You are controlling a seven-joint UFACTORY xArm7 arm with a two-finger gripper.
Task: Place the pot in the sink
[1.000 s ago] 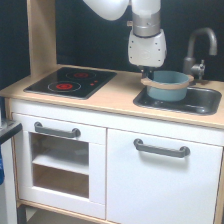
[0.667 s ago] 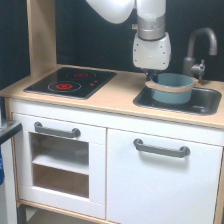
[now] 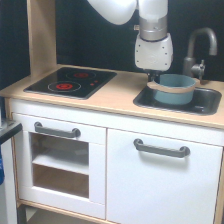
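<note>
The blue-grey pot [image 3: 173, 88] with a tan rim band sits low inside the dark grey sink [image 3: 209, 107], at the exterior view's right of the light wood countertop [image 3: 115, 97]. The lower edge of its base shows above the basin's front rim, but I cannot tell whether it rests on the bottom. My gripper [image 3: 153, 77] hangs straight down from the white arm and is closed on the pot's left rim. Its fingertips are mostly hidden behind the rim.
A grey faucet [image 3: 199, 47] stands right behind the sink, close to the pot. A black stovetop with red rings [image 3: 70, 82] lies at the left. A wooden upright [image 3: 42, 32] rises at the back left. Below are cabinet doors with grey handles [image 3: 161, 148].
My arm has moved to the exterior view's right with the pot, which now sits further over the sink basin and slightly lower.
</note>
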